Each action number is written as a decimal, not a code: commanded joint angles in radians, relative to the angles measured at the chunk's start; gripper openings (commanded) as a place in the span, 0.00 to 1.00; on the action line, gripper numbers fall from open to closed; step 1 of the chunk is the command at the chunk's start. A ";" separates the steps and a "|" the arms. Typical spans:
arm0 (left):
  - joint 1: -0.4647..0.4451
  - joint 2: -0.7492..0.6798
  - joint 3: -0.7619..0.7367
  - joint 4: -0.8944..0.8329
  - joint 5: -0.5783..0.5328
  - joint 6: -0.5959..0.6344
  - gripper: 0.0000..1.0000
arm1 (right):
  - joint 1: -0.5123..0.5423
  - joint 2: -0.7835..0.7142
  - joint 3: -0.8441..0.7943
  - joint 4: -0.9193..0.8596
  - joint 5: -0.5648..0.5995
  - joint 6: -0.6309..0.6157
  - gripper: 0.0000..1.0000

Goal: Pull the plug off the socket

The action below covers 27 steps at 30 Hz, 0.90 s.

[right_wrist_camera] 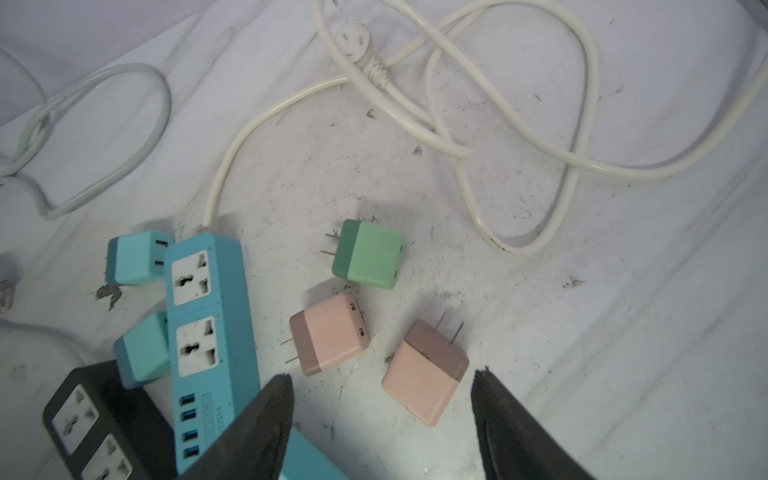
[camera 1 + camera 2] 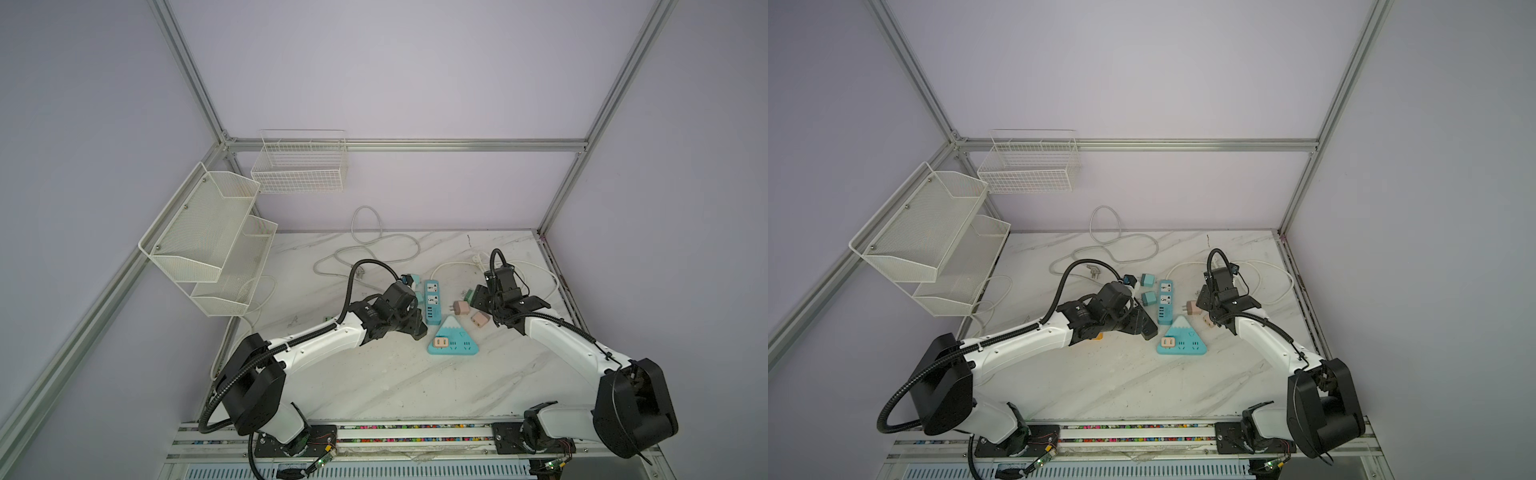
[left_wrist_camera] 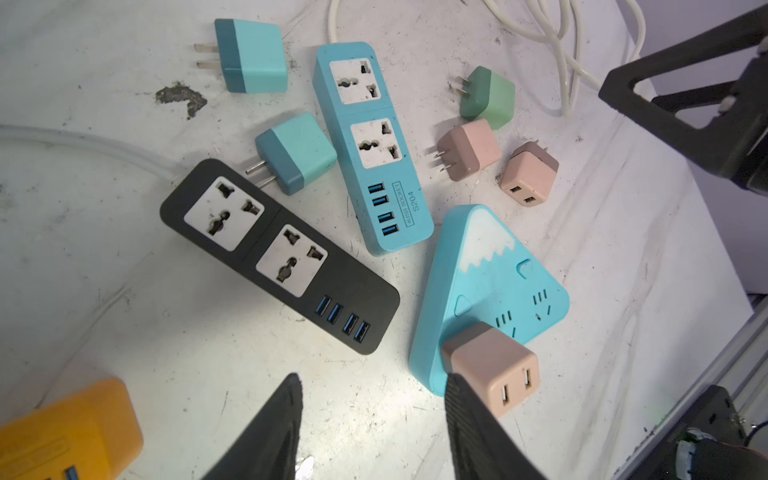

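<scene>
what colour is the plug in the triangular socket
Pink plug, brownish at the prong end; left wrist view.

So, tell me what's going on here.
Two arms are over a table with plugs and sockets. The right gripper hangs open over a loose pink plug lying on the table. One plug in a socket is the seated pink plug in the triangular socket. The left gripper is open right beside it, not gripping it yet.

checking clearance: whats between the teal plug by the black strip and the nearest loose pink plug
The blue power strip lies between them, clearest in the left wrist view.
</scene>
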 commanded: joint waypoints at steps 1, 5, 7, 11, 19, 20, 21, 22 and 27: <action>0.007 -0.072 -0.104 0.076 0.020 -0.095 0.56 | 0.066 -0.026 0.040 -0.085 -0.018 -0.028 0.72; 0.005 -0.177 -0.211 0.117 0.040 -0.171 0.56 | 0.199 -0.030 0.079 -0.133 0.000 -0.035 0.74; 0.003 -0.204 -0.262 0.157 0.057 -0.195 0.55 | 0.240 -0.032 0.082 -0.153 0.003 -0.034 0.74; -0.010 -0.243 -0.347 0.239 0.079 -0.227 0.55 | 0.283 -0.067 0.065 -0.178 -0.051 -0.004 0.75; -0.018 -0.250 -0.488 0.462 0.142 -0.233 0.55 | 0.407 -0.141 0.041 -0.220 -0.074 0.102 0.78; -0.018 -0.235 -0.491 0.482 0.157 -0.228 0.55 | 0.428 -0.143 0.041 -0.220 -0.065 0.110 0.78; -0.019 -0.220 -0.485 0.487 0.165 -0.224 0.54 | 0.445 -0.143 0.041 -0.221 -0.053 0.114 0.78; -0.022 -0.203 -0.479 0.501 0.176 -0.218 0.54 | 0.459 -0.140 0.040 -0.224 -0.039 0.119 0.78; -0.045 -0.130 -0.471 0.601 0.184 -0.207 0.53 | 0.503 -0.094 0.041 -0.238 -0.022 0.154 0.79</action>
